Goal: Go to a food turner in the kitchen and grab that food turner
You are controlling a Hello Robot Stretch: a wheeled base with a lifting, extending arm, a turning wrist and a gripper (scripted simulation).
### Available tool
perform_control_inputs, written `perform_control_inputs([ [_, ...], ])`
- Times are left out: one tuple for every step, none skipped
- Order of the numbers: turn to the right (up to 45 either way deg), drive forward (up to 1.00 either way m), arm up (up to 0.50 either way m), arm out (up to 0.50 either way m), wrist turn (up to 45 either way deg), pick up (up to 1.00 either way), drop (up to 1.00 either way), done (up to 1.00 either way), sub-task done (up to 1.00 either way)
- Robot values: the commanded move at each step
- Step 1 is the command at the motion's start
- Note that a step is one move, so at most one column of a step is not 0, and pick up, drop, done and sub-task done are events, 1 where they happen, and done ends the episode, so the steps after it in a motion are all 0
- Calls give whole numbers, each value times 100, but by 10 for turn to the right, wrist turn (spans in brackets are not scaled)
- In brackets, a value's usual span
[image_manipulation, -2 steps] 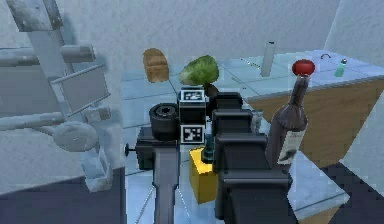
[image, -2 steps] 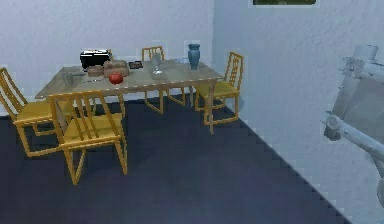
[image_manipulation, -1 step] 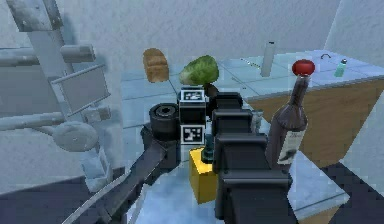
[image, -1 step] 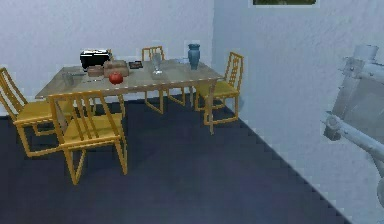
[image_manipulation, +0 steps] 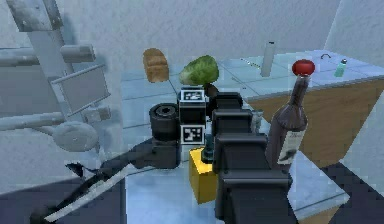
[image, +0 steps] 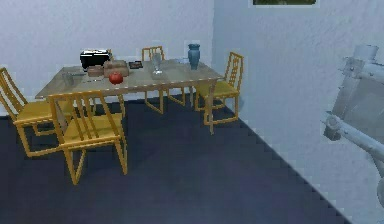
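Room: pale walls and a dark blue floor (image: pixel 200 180); in the forward view a dining tabletop (image: pixel 180 72) stands among yellow chairs (image: pixel 92 130), with a blue vase (image: pixel 193 54) on it
Work surface: in the arm side view a pale kitchen tabletop (image_manipulation: pixel 135 95) carries a bread loaf (image_manipulation: pixel 153 65), a lettuce (image_manipulation: pixel 200 70), a dark bottle (image_manipulation: pixel 289 125) and a yellow box (image_manipulation: pixel 204 180)
Arm: a dark bar (image_manipulation: pixel 245 160) rises from the bottom edge; two white markers (image_manipulation: pixel 192 97) stand at its far end
Claw: the claw (image_manipulation: pixel 160 138) reaches toward the lower left from the round wrist joint just left of the markers; I cannot tell whether its fingers are spread or pressed together, nor whether it holds anything
Food turner: I cannot make it out in either view
Relation: the claw runs diagonally from the wrist joint down toward the lower left corner; I cannot tell whether it touches the food turner
Judgement: I cannot tell whether the approach is finished; the grab turns on first making out where the food turner lies
Risk: the bottle and the yellow box stand close to the arm; a sideways swing could knock them
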Motion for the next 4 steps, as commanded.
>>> perform_control_inputs([
  [0, 0, 0, 0, 450, 0, 0, 0, 0],
  [0, 0, 0, 0, 270, 0, 0, 0, 0],
  [0, 0, -14, 0, 0, 0, 0, 0, 0],
  [0, 0, 0, 0, 0, 100, 0, 0, 0],
])
